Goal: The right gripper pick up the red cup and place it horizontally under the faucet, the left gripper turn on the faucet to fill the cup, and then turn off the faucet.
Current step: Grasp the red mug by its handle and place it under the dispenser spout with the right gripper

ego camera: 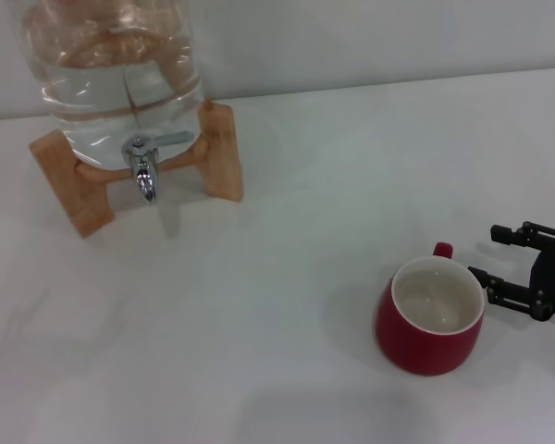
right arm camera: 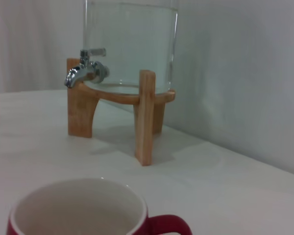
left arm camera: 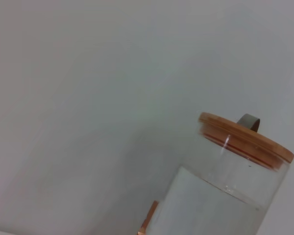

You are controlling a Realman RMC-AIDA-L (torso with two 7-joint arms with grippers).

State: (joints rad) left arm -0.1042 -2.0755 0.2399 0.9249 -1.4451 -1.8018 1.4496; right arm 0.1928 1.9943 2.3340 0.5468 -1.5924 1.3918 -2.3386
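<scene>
While we view from the head:
Right gripper (ego camera: 492, 257): fingers spread, empty.
Red cup (ego camera: 429, 315): upright, just beside it.
Faucet (ego camera: 144, 159): well apart.

1 cup (ego camera: 429, 317), 1 faucet (ego camera: 145, 159), 1 jar (ego camera: 111, 69)

We see the clear glass water jar (ego camera: 120, 74) cropped at top; the black two-fingered right gripper (ego camera: 499, 264) runs off-frame.

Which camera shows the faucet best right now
The right wrist view: the faucet appears side-on, lever and spout clear. The head view shows it from above, smaller. The left wrist view shows only the jar's lidded top.
</scene>
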